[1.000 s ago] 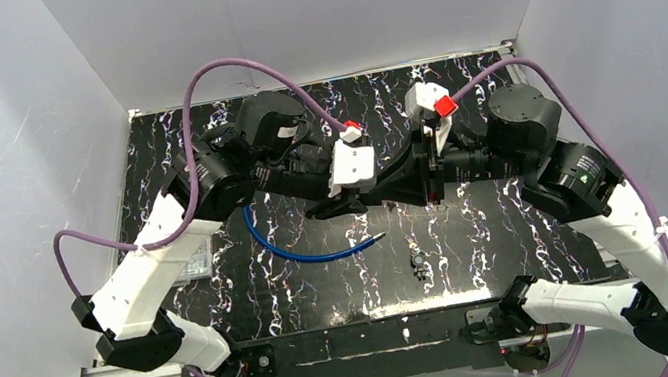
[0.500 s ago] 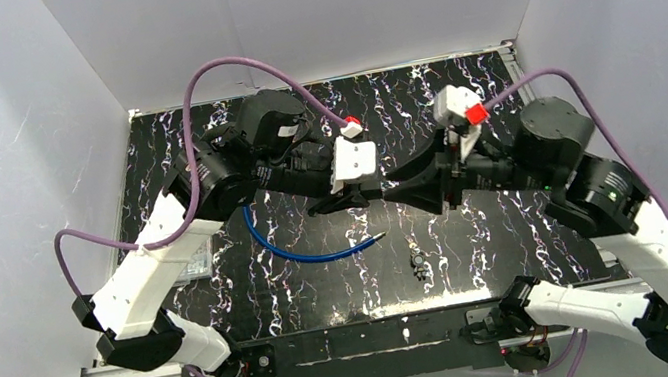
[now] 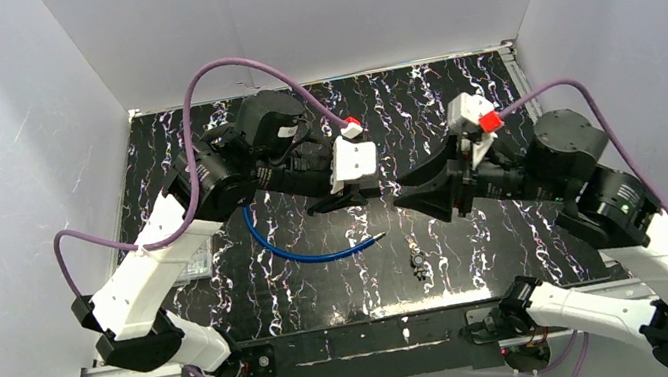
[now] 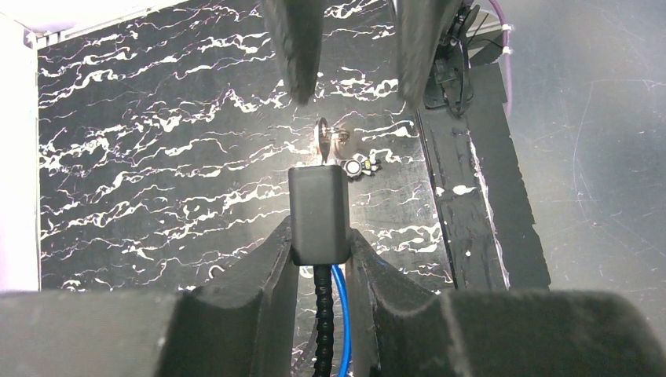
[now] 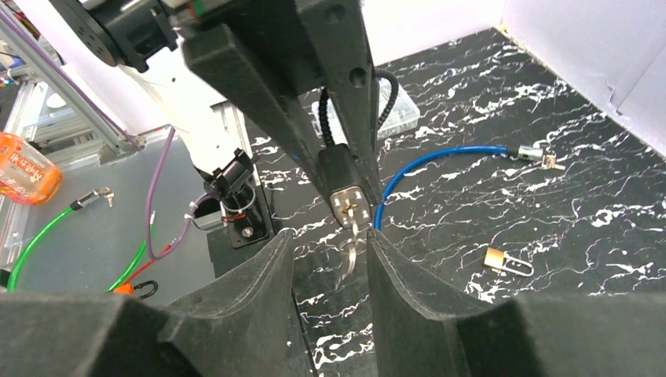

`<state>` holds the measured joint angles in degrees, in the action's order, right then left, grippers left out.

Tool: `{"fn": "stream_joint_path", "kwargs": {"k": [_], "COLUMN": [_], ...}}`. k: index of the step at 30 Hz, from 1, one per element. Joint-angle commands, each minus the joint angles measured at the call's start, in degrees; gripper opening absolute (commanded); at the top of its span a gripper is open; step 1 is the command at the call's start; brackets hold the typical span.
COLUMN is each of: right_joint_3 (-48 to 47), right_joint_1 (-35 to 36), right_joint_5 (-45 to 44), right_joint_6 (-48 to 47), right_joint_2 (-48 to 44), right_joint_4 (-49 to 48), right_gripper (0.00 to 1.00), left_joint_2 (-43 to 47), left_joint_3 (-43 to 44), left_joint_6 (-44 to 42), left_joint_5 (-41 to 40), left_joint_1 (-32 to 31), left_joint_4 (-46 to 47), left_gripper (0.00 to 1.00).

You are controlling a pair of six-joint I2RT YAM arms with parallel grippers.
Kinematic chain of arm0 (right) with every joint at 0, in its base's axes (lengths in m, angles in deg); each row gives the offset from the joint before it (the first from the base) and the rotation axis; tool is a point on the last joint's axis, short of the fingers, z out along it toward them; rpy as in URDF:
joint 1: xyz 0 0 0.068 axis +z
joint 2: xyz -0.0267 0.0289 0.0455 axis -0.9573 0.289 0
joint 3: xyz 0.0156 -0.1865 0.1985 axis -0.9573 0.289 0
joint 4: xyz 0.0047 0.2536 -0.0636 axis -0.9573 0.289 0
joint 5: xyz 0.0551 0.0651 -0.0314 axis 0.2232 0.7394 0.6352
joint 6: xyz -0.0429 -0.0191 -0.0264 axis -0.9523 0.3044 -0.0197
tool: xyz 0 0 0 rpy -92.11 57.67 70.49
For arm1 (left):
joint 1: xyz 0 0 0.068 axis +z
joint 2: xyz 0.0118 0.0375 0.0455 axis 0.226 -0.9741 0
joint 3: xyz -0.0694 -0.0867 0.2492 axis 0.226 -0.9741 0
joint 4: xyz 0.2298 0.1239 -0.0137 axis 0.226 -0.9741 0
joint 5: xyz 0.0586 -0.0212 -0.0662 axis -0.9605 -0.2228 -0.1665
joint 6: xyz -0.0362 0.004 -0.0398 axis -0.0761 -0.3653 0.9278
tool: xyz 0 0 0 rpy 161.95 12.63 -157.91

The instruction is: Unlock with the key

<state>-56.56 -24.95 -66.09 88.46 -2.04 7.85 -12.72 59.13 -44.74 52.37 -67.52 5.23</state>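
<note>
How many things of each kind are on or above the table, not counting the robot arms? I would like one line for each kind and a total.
Locks: 2 (black lock, small padlock)
Keys: 2 (one in the black lock, one in the blue cable's end)
Cables: 1 (blue cable)
Boxes: 1 (clear box)
Trinkets: 1 (small dark trinket)
Total: 7

Left claw (image 3: pixel 373 191) facing right claw (image 3: pixel 402 195), blue cable (image 3: pixel 305 254) nearby
</note>
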Motion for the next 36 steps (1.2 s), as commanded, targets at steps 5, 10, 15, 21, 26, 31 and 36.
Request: {"fn": "stream_joint_path", "kwargs": {"k": [5,10,15,21,26,31,36], "right_joint_3": [-1.1,-1.0,-0.8,-0.3,-0.4,-0.8,-0.7], "right_joint_1": [0.0,0.0,0.0,0.0,0.0,0.0,-0.1], "right_joint_5": [0.4,0.4,-0.8,-1.9,-1.8,-1.2,-0.4], "right_joint_6": [0.3,0.4,-0.4,-0.6,-0.6,-0.4,-0.3], "right_joint_2": [2.8,3.4,2.6,1.8,1.9,2.5,3.0], "right_joint_4": [-2.2,-2.1,-0.9,-0.7,-0.3,-0.4,-0.6], "right_gripper": [0.45,0.38,0.41,0.35,0.26,0.18,0.02], "left_joint_2": [2.2,2.4,2.6,2.5,2.6,2.3,2.2], "left_joint_3": [1.6,1.6,1.5,1.7,1.8,2.5,2.9], "left_joint_6": [-0.5,-0.7,-1.0,-1.2,-1.2,-1.2,-1.2], "left_joint_5": [1.0,0.7,0.7,0.8,0.9,1.0,1.0], "left_joint_1": [0.1,0.1,0.1,0.1,0.1,0.1,0.1], "left_joint_4": [-0.2,-0.4,-0.5,-0.4,-0.2,-0.2,-0.2], "left_gripper": [0.0,0.0,0.0,0.0,0.0,0.0,0.0]}}
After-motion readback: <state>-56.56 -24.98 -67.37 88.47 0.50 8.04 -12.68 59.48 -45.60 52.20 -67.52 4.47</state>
